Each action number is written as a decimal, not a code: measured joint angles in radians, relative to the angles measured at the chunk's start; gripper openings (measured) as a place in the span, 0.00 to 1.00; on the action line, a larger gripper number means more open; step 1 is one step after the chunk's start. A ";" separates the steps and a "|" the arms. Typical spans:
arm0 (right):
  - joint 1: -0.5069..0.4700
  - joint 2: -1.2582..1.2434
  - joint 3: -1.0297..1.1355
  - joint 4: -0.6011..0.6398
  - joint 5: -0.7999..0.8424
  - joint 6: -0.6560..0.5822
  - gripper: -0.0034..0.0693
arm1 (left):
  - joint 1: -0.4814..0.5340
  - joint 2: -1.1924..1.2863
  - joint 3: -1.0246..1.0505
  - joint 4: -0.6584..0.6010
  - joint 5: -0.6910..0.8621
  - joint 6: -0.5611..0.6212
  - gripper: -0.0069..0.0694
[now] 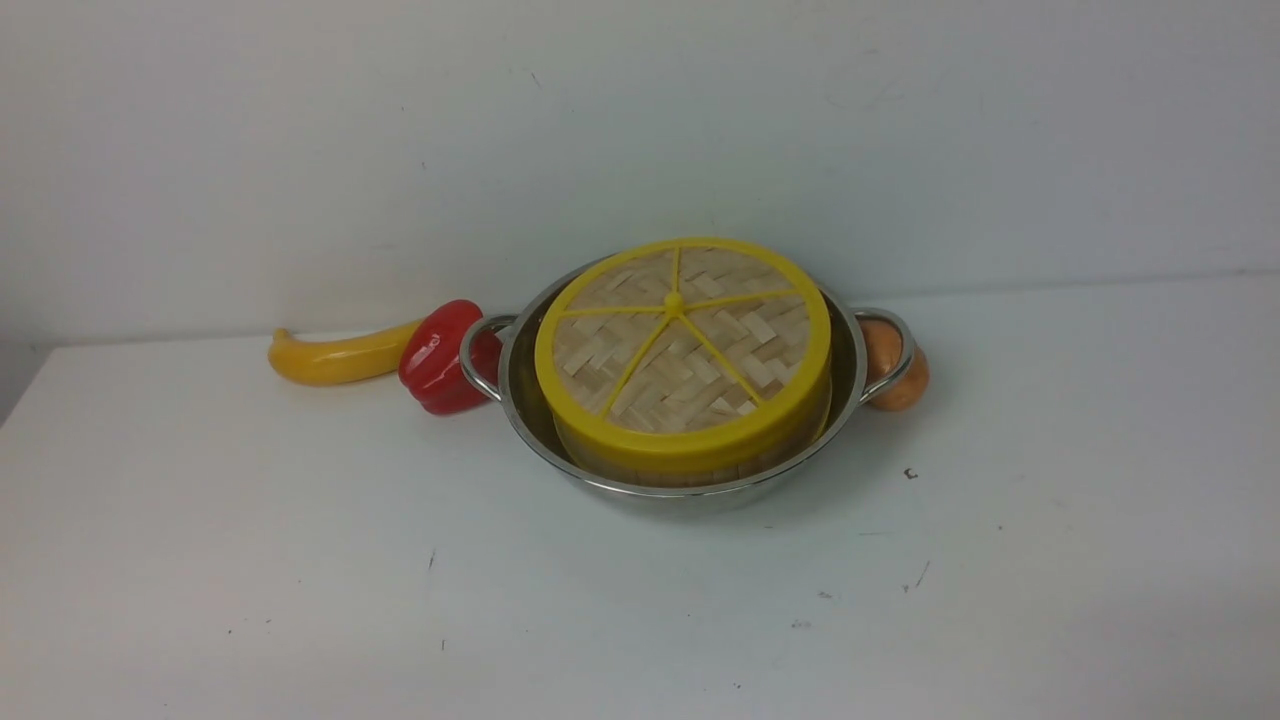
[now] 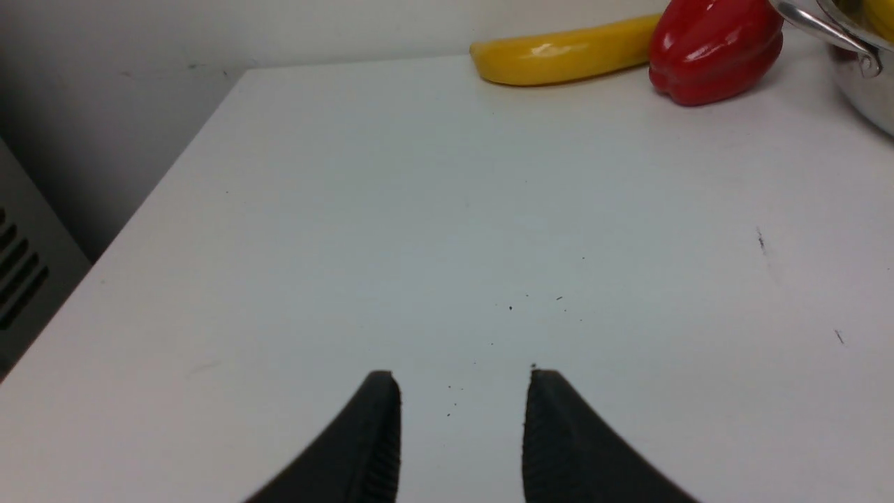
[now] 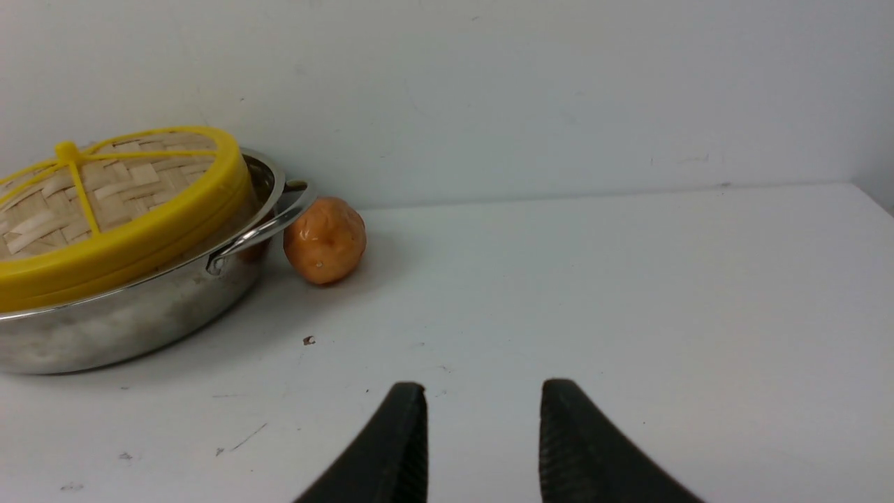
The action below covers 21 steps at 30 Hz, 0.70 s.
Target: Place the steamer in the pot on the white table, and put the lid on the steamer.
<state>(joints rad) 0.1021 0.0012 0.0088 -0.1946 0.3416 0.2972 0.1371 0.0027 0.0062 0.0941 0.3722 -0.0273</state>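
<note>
The shiny steel pot [image 1: 845, 395] stands on the white table [image 1: 300, 560] near the back wall. Inside it sits the bamboo steamer [image 1: 690, 470], of which only a strip of wall shows under the lid [image 1: 683, 350], a woven disc with a yellow rim and spokes lying flat on top. The right wrist view shows the lid [image 3: 119, 202] and pot [image 3: 133, 321] too. Neither arm appears in the front view. My left gripper [image 2: 462, 384] is open over bare table. My right gripper [image 3: 482, 395] is open too, with nothing between its fingers, away from the pot.
A yellow banana [image 1: 335, 355] and a red bell pepper [image 1: 445, 358] lie by the pot's left handle [image 1: 480, 355]. An orange-brown potato-like ball [image 1: 895, 365] rests against the right handle [image 1: 890, 350]. The wall stands close behind. The table's left edge [image 2: 160, 195] drops off.
</note>
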 joint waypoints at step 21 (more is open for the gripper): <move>0.000 0.000 0.000 0.000 0.000 0.000 0.38 | 0.000 0.000 0.000 -0.038 0.000 0.054 0.41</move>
<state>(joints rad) 0.1021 0.0012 0.0088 -0.1946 0.3416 0.2972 0.1371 0.0027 0.0062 0.0560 0.3722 0.0262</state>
